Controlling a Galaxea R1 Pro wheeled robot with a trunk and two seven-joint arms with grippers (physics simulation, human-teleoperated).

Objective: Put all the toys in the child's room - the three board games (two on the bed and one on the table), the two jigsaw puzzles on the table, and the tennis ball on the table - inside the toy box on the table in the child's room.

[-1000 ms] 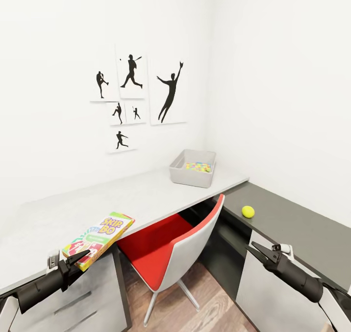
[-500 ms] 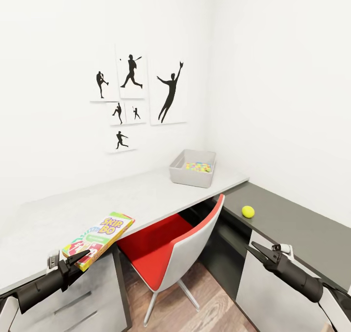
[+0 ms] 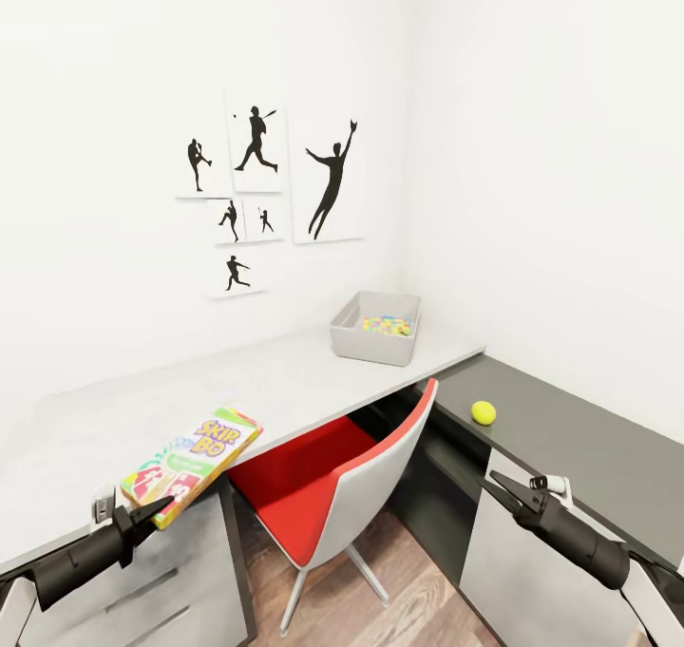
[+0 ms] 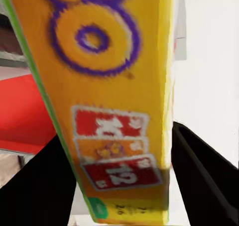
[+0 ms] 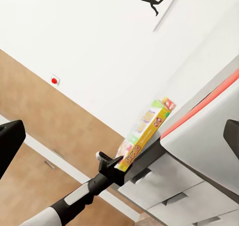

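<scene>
The green, yellow and red Skip-Bo board game [image 3: 195, 459] lies at the front edge of the white table [image 3: 285, 381], slightly tilted. My left gripper [image 3: 155, 511] is shut on its near corner. In the left wrist view the board game [image 4: 114, 86] sits between both black fingers [image 4: 199, 171]. The right wrist view shows the board game [image 5: 144, 136] angled up from the left gripper [image 5: 114, 162]. The grey toy box [image 3: 353, 338] stands at the table's far right end with a colourful jigsaw puzzle [image 3: 387, 325] inside. The tennis ball [image 3: 484, 412] rests on the dark cabinet. My right gripper [image 3: 496, 484] hangs open.
A red and white chair [image 3: 332, 476] is pushed under the table between my arms. The dark grey cabinet [image 3: 570, 438] runs along the right wall. White drawers [image 3: 171, 580] sit under the table's left end. Silhouette pictures [image 3: 256, 191] hang on the wall.
The Skip-Bo box has shifted and tipped slightly, with the left fingers now closed on its near corner. The right arm has not moved.
</scene>
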